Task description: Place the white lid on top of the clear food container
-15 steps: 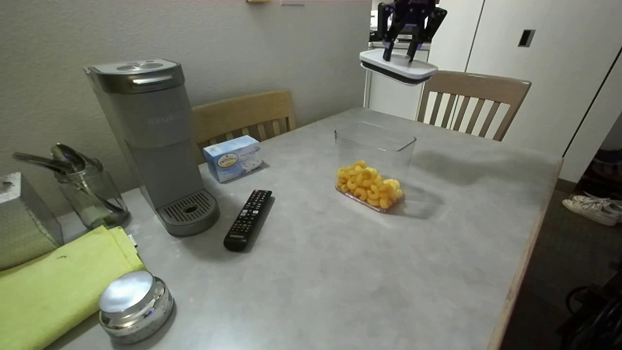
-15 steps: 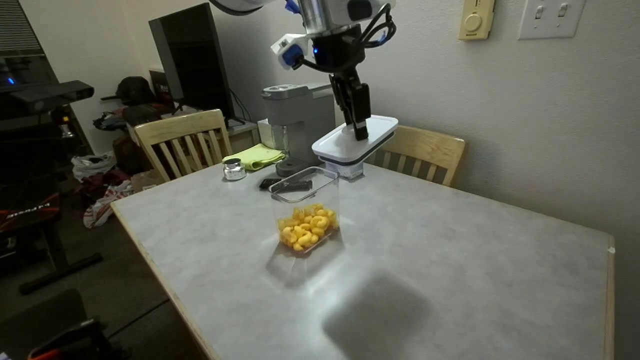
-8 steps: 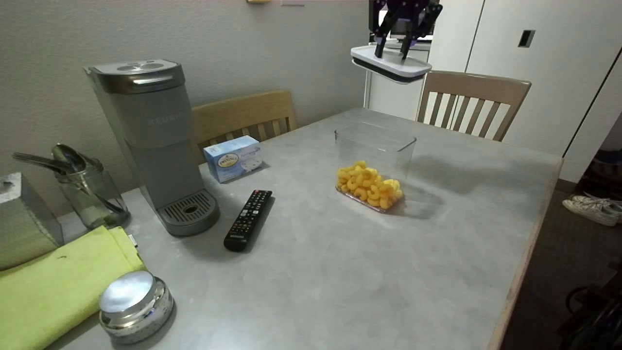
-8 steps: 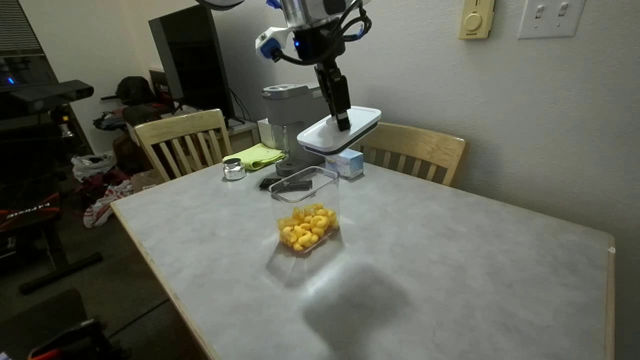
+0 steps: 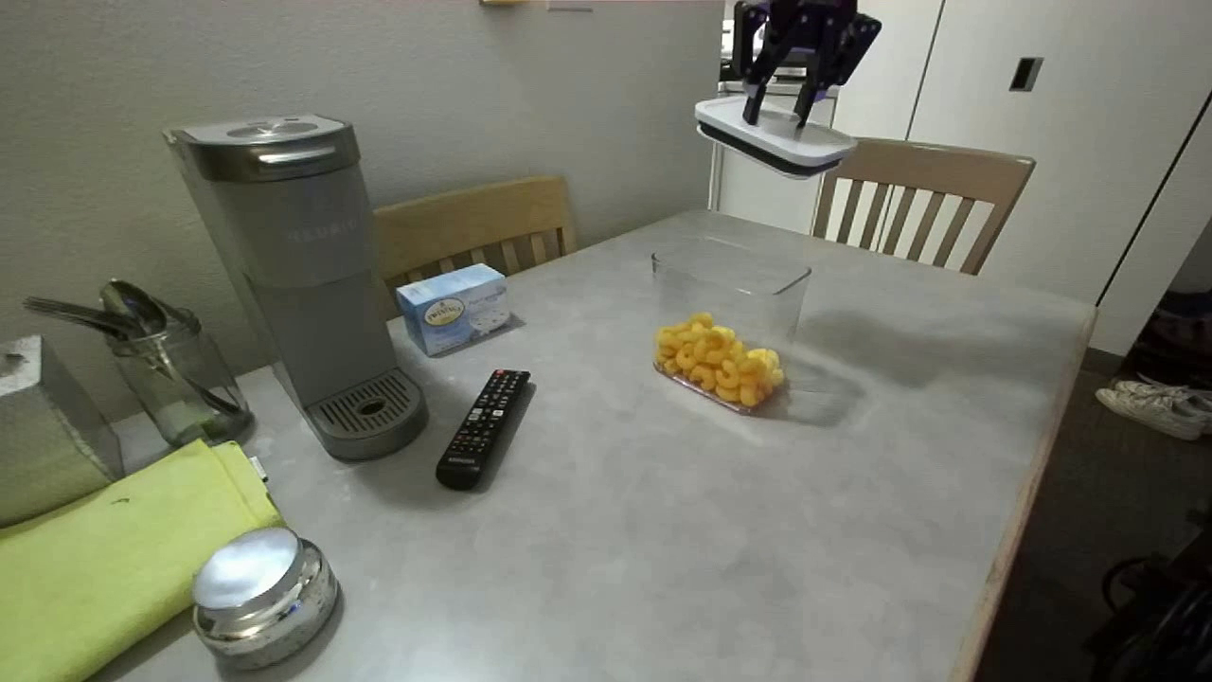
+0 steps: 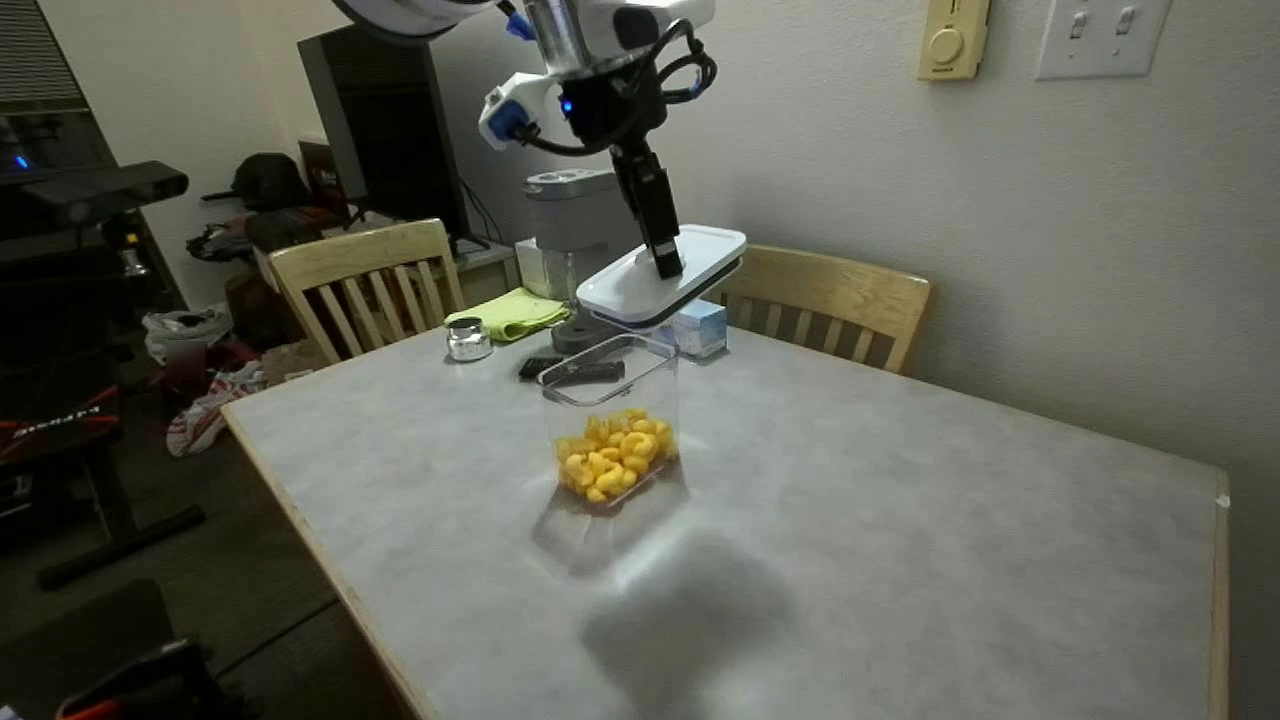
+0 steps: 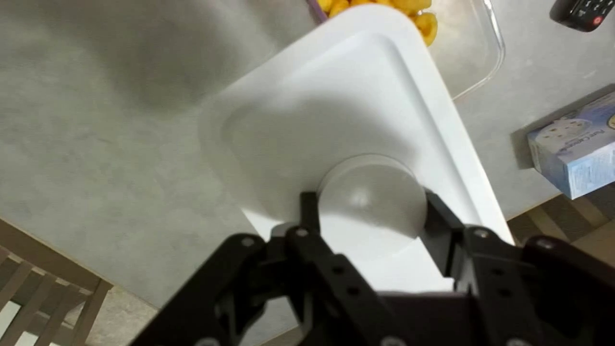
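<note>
The white lid (image 5: 819,145) is a rounded white rectangle with a dark seal underneath and a round knob on top. It is in the air in both exterior views (image 6: 625,292), slightly tilted, and large in the wrist view (image 7: 336,72). My gripper (image 7: 370,206) is shut on the lid's round knob, one finger on each side; it also shows in both exterior views (image 5: 776,120) (image 6: 668,268). The clear food container (image 5: 772,308) stands upright and open on the table with yellow pieces inside (image 6: 615,455). The lid is higher than its rim and off to one side, partly covering it in the wrist view (image 7: 497,50).
A blue-and-white box (image 5: 454,308), a black remote (image 5: 483,431) and a grey coffee maker (image 5: 303,284) stand or lie near the container. A silver jar (image 5: 265,597), yellow cloth (image 5: 133,530) and glass with cutlery (image 5: 180,388) are farther off. Chairs (image 6: 830,310) stand around the table.
The gripper, still holding the lid, has moved sideways toward the container's side in an exterior view, first rising a little, then dropping slightly. The container and the other objects have not moved.
</note>
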Action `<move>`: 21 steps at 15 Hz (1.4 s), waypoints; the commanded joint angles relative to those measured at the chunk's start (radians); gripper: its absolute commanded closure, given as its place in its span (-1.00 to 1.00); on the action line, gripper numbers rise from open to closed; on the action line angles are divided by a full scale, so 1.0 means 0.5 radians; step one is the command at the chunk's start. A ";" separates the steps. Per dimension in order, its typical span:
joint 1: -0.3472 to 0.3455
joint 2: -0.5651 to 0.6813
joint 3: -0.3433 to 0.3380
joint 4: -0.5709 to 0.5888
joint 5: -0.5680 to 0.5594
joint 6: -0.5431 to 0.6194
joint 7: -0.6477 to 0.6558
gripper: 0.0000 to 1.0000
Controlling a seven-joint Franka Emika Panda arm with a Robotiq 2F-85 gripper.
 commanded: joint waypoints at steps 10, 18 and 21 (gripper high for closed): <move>0.071 0.016 0.118 -0.213 -0.005 0.249 0.234 0.42; 0.061 0.114 0.233 -0.165 0.228 0.241 -0.198 0.42; 0.042 0.161 0.254 -0.152 0.345 0.229 -0.417 0.42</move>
